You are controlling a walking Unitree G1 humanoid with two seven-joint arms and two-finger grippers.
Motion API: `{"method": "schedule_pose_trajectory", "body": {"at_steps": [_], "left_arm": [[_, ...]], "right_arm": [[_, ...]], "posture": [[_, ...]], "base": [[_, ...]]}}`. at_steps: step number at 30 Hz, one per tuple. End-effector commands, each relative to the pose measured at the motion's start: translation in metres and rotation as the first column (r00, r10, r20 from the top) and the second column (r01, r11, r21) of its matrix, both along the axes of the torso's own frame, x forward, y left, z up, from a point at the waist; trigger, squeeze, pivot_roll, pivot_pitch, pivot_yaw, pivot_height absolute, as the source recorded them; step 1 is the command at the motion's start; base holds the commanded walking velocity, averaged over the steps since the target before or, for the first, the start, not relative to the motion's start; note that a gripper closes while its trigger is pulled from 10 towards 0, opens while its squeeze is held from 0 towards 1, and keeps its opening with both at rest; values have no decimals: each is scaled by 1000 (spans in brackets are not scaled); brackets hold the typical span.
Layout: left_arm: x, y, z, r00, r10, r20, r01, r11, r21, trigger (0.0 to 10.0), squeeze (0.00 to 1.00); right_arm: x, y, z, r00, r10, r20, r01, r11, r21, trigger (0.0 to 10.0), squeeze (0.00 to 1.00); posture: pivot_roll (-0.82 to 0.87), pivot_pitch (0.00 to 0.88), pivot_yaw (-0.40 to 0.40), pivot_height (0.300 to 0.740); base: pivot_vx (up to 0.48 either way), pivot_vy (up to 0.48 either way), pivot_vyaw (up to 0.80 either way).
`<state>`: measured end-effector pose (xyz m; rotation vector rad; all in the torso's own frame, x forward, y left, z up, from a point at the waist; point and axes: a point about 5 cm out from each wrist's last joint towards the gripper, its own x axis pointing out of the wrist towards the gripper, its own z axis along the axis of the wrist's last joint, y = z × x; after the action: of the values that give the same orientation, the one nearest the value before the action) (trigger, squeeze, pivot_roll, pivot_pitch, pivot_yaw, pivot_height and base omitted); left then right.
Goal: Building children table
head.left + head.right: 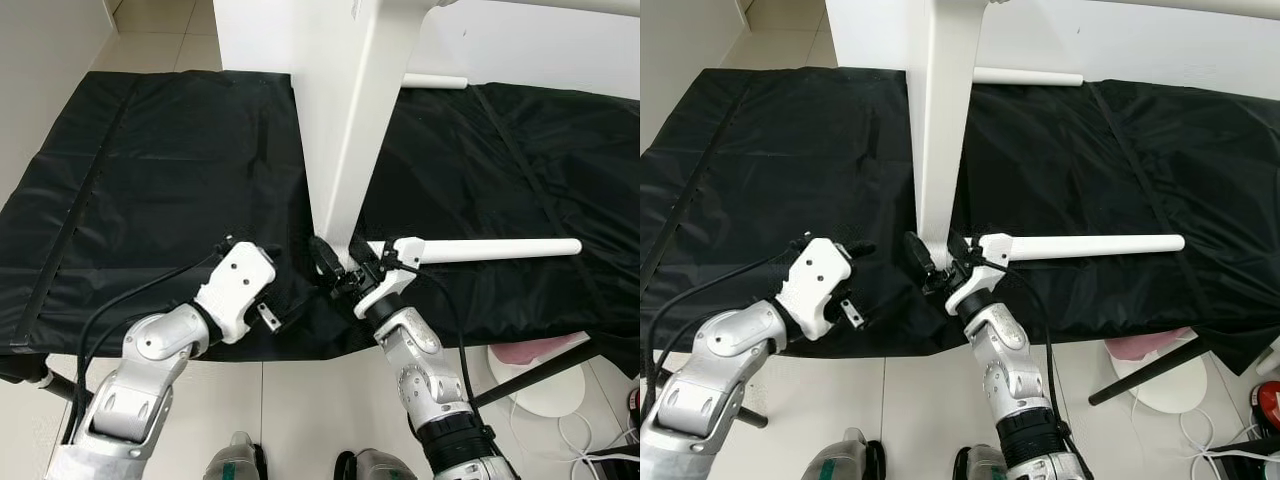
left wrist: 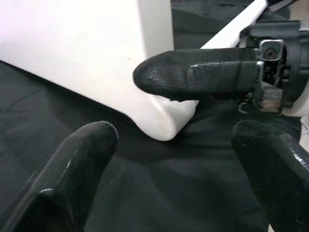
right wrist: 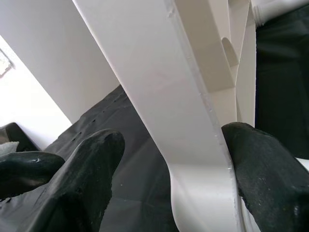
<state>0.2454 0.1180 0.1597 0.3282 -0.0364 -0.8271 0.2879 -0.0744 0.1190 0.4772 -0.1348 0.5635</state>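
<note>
A white table panel [image 1: 340,130] stands on edge on the black cloth [image 1: 150,180], its rounded lower corner [image 2: 164,123] near the cloth's front edge. My right gripper [image 1: 343,265] straddles that corner, one finger [image 3: 265,169] against the panel and the other finger [image 3: 82,183] a little off it, so it is open. My left gripper [image 2: 174,164] is open just left of the corner, aimed at it, with nothing between its fingers. A white table leg [image 1: 490,250] attached to the panel sticks out over the cloth to the right. Another leg [image 1: 435,80] sticks out behind the panel.
The cloth-covered surface ends just in front of both wrists, with tiled floor [image 1: 300,410] below. A pink and white object [image 1: 540,365] and cables [image 1: 600,450] sit on the floor at the right. A wall [image 1: 40,60] stands at the far left.
</note>
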Motion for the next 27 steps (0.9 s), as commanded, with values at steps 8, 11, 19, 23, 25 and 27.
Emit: {"method": "schedule_pose_trajectory", "body": {"at_steps": [8, 11, 19, 23, 25, 27], "left_arm": [[-3, 5, 2, 1000, 6, -5, -6, 1000, 0, 10000, 0], [-4, 5, 3, 1000, 5, -5, -5, 1000, -1, 10000, 0], [-5, 5, 7, 1000, -12, -7, 12, 1000, -22, 10000, 0], [-8, 5, 8, 999, -26, -20, 26, 999, -29, 10000, 0], [-8, 5, 8, 999, -26, -20, 26, 999, -29, 10000, 0], [-11, 6, 8, 998, -49, -33, 48, 998, -32, 10000, 0]], "right_arm": [[-1, 28, -8, 991, 113, -71, -107, 991, 79, 10000, 0], [-1, 30, -8, 989, 128, -71, -122, 989, 81, 10000, 0], [1, 41, -7, 979, 196, -63, -191, 978, 78, 10000, 0], [4, 48, -8, 973, 223, -64, -218, 973, 82, 10000, 0], [4, 48, -8, 973, 223, -64, -218, 973, 82, 10000, 0], [4, 51, -8, 969, 237, -64, -232, 969, 82, 10000, 0]], "posture": [[139, 48, -35, 740], [140, 47, -35, 740], [146, 44, -40, 740], [150, 44, -39, 740], [150, 44, -39, 740], [151, 45, -40, 740]], "base": [[0, 0, 0], [0, 0, 0], [0, 0, 0], [0, 0, 0], [0, 0, 0], [0, 0, 0]]}}
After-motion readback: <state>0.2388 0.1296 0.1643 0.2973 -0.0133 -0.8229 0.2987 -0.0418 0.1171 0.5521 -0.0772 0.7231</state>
